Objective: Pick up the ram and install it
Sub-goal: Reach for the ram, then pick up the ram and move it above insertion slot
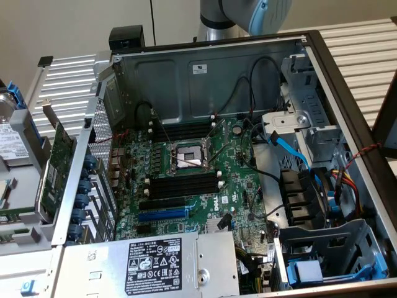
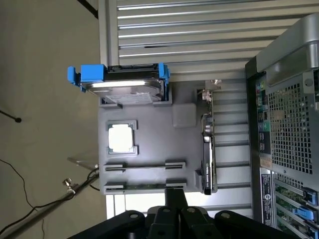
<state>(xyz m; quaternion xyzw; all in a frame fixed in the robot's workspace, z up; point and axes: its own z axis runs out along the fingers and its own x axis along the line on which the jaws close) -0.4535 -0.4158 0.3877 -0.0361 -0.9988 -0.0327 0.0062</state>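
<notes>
Ram [image 2: 144, 186] — seated in a clipped holder of the grey tray [image 2: 149, 144], alongside a second holder, a CPU [image 2: 122, 138] and a hard drive [image 2: 124, 82] in a blue caddy. Gripper [image 2: 174, 199] — nearest the ram; whether it is apart or together cannot be told. In the exterior view the tray stands at 9 o'clock of the open computer case [image 1: 205, 74] and the arm [image 1: 248, 15] at 12 o'clock.

At the top of the exterior view the arm [image 1: 245, 15] is cut off by the edge. At the far left a hard drive [image 1: 7, 146] is half out of frame. The print on the power-supply label [image 1: 161, 264] is too small to read. In the wrist view the ram [image 2: 144, 186] shows edge-on, its chips unseen and one end behind the gripper [image 2: 174, 199], which is itself cut by the edge.
</notes>
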